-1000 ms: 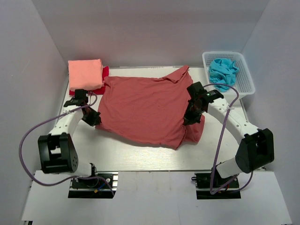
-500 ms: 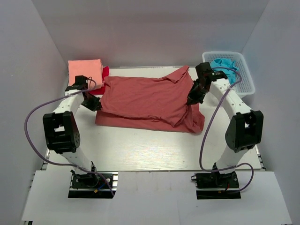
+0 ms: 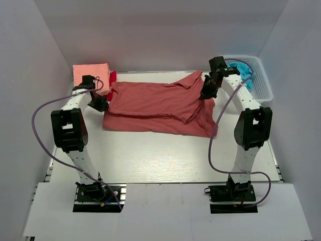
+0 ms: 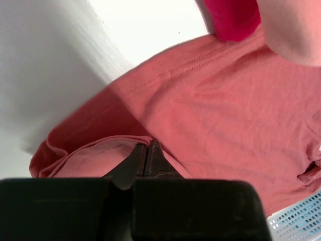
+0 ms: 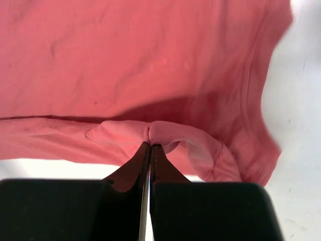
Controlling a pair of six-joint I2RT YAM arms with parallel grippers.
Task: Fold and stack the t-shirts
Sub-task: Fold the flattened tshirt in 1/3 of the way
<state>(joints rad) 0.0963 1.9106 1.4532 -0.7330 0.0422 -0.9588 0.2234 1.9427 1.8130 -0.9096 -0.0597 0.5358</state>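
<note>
The large dusty brick-red t-shirt (image 3: 155,108) lies across the table's middle, its near part folded back partway over the rest. My left gripper (image 3: 102,105) is shut on its left edge; the wrist view shows the fingertips pinching a fold (image 4: 146,145) of the t-shirt (image 4: 225,115). My right gripper (image 3: 206,94) is shut on its right edge, the cloth bunched at the tips (image 5: 150,142) over the t-shirt (image 5: 125,55). The salmon-pink folded t-shirt (image 3: 91,77) lies at the far left on the bright red one (image 3: 112,77), which also shows in the left wrist view (image 4: 233,17).
A white mesh basket (image 3: 261,80) with blue cloth (image 3: 244,69) stands at the far right, just behind my right arm. White walls close in the table on three sides. Purple cables loop beside both arms.
Both grippers have carried the t-shirt's near edge away from me toward the far edge, folding only its near part over. The arms now stretch far across the table.
</note>
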